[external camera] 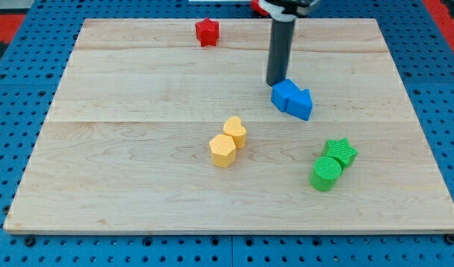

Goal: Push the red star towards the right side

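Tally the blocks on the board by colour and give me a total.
Red: 1, the red star
Blue: 2, blue block and blue block
Yellow: 2, yellow block and yellow hexagon
Green: 2, green star and green cylinder
Total: 7

Object: red star (207,32)
Look: small, solid red, with stubby points
Pose: lying flat on the wooden board (138,89)
Place: close to the view's top edge, a little left of the board's middle
Contact: standing alone, nothing touching it

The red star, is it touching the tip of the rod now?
No, the red star sits near the view's top edge, apart from my tip, which is at the blue blocks to the right.
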Tool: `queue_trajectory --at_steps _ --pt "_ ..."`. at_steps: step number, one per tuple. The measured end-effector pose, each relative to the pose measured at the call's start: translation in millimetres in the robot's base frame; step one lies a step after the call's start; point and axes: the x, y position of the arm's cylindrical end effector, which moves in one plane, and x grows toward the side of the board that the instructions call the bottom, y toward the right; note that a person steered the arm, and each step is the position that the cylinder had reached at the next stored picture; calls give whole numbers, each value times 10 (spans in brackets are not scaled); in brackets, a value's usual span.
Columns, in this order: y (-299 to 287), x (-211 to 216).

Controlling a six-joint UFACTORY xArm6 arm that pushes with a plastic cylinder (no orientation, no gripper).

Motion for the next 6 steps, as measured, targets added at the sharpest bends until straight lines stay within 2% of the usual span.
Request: queue_trajectory --at_steps 1,2,4,5,6 --pt "-227 -345" --pt "-830 -786" --pt "-1579 -921" --pt "-1493 -1235" --pt "-744 -1453"
